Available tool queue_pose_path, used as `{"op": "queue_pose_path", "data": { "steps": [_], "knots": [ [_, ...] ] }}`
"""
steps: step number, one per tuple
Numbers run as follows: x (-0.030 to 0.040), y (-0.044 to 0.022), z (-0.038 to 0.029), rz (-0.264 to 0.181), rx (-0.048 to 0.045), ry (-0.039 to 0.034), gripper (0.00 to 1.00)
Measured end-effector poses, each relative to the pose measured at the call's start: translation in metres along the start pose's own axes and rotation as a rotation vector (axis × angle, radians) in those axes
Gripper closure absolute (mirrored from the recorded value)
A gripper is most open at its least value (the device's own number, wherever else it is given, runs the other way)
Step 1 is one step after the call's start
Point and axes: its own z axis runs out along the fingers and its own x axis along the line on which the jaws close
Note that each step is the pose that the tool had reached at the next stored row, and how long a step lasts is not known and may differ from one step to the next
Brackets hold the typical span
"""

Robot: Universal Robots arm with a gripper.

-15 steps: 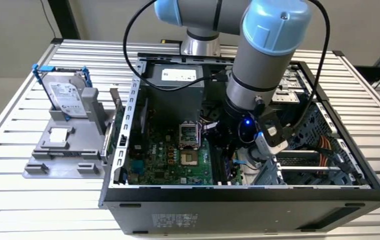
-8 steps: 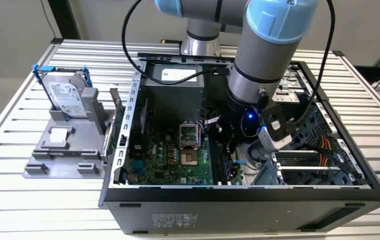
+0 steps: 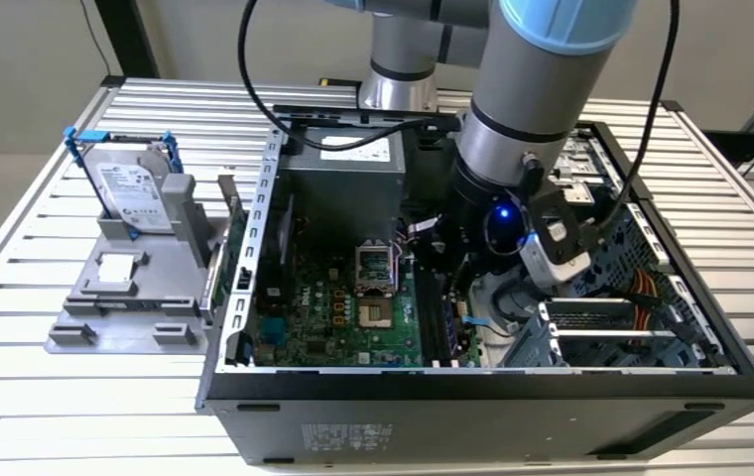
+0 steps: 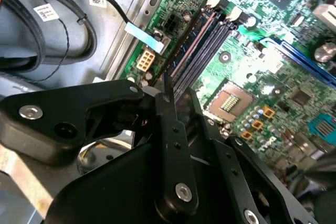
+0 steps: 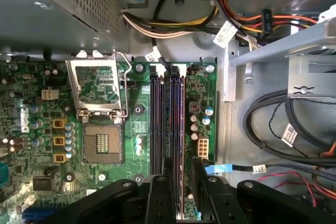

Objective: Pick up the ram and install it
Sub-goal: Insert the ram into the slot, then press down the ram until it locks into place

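Inside the open computer case, the end effector is open over the ram – edge-down in the motherboard's memory slots

No text legible except "DELL" on the motherboard; labels only located.
- Hard drive: silver label with print, unreadable.
- Power supply: white label on top, unreadable.
- Computer case: small sticker on the near outer wall, print too small.
- Cable tags: white tags on the black cables in the second wrist view, and on the wire bundle and black cables in the first wrist view; all carry marks too fine to read.
- Motherboard: white silkscreen marks in both wrist views, too small.
- ram: seen edge-on, no print visible.
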Motion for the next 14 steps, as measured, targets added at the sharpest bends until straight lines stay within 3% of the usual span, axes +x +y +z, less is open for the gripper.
{"op": "queue_pose_path", "data": {
  "steps": [2, 3, 14],
  "knots": [
    [0.0000, 0.0000, 0.0000, 0.000, -0.0009, 0.0000, 0.00],
    [0.0000, 0.0000, 0.0000, 0.000, -0.0013, 0.0000, 1.00],
    [0.0000, 0.0000, -0.0001, 0.000, -0.0086, 0.0002, 1.00]
  ]
}}
